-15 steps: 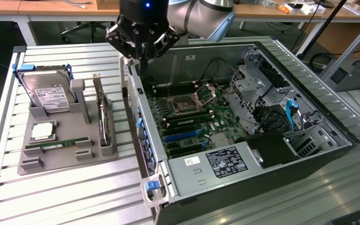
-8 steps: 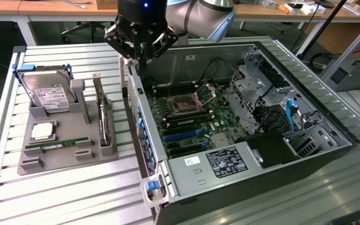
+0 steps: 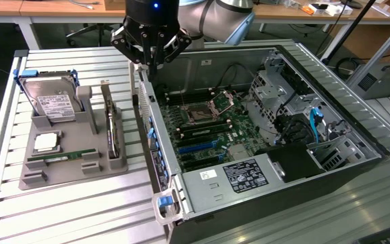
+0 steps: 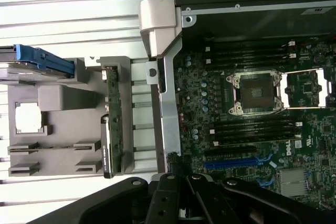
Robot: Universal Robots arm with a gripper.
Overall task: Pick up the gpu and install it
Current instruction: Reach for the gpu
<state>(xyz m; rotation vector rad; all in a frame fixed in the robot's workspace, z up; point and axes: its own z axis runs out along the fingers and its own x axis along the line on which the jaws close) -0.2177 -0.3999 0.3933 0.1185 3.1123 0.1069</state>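
Note:
The gpu (image 3: 111, 127) stands on its long edge in a slot of the grey holder (image 3: 73, 170), left of the open computer case (image 3: 357, 147) in the exterior view. It is a thin dark card with a silvery bracket end, also seen edge-on from the wrist camera (image 4: 112, 124). My gripper (image 3: 152, 71) hangs shut and empty over the far end of the case's left wall, behind and to the right of the gpu and apart from it. In the wrist view the shut gripper (image 4: 177, 174) sits above that wall (image 4: 169, 103). The motherboard (image 3: 208, 127) lies bare, with blue card slots (image 3: 198, 147).
The grey holder also carries a silver hard drive (image 3: 53, 101) in blue rails, a square processor chip (image 3: 46, 142) and a green memory stick (image 3: 63, 156). Drive cages and cables (image 3: 303, 122) fill the case's right part. A power supply (image 3: 246, 175) sits at its near end.

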